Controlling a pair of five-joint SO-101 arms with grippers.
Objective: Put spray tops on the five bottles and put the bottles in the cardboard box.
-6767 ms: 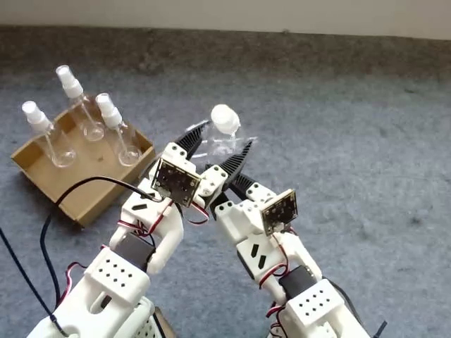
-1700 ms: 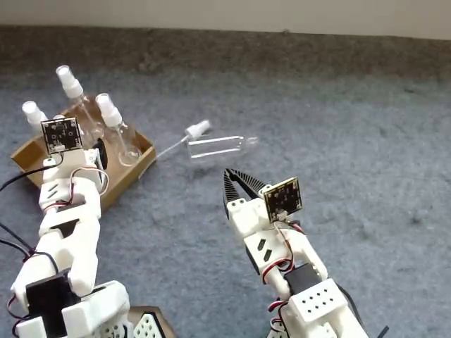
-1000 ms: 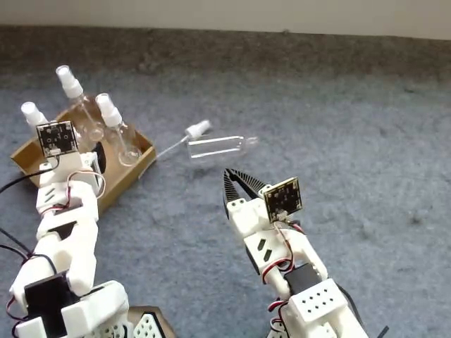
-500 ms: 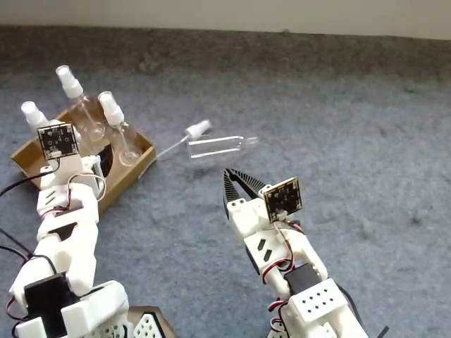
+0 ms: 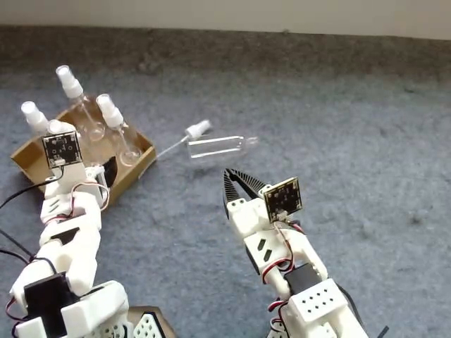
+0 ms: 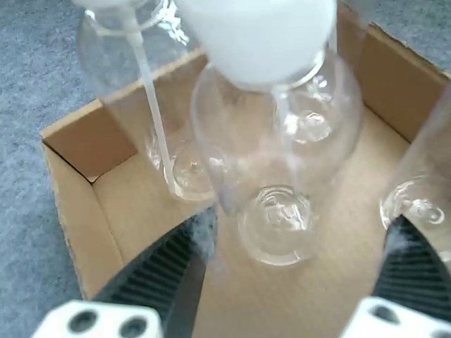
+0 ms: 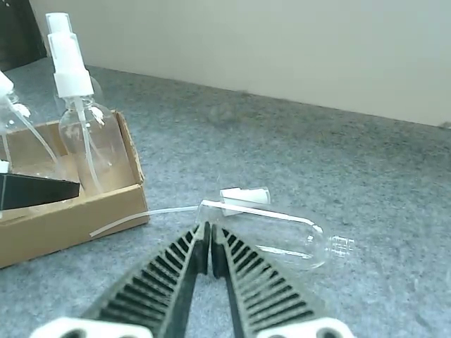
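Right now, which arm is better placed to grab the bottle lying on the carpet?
Right. The right end effector, shut, sits just short of the lying bottle, pointing at it. The left end effector is open around a standing bottle in the cardboard box.

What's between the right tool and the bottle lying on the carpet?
Only bare carpet, seen in the high view, separates the right tool from the lying bottle.

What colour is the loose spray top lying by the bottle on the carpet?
White; the spray top shows best in the right wrist view.
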